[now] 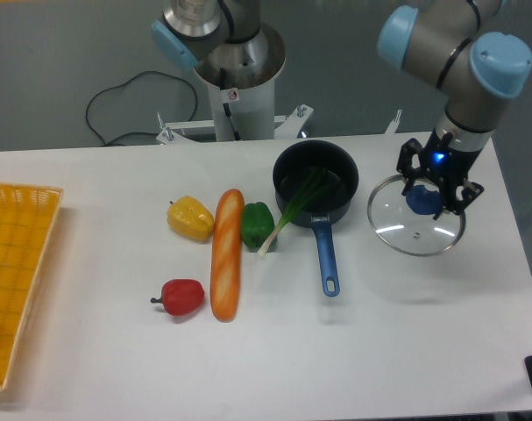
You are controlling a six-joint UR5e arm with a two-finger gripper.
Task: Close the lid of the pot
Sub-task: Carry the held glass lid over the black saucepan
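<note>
While the jaws [430, 191] clamp one pot lid [415, 227] (by its knob), one pot [316, 182] sits open.

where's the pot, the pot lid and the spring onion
pot [340, 203]: fixed camera, on its black front wall right of the handle.
pot lid [397, 230]: fixed camera, on the clear glass left of the knob.
spring onion [283, 223]: fixed camera, on the stalk lying over the pot's rim.

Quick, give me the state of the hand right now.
Hand: closed on the blue knob of the pot lid, carrying it above the table, right of the pot.
</note>
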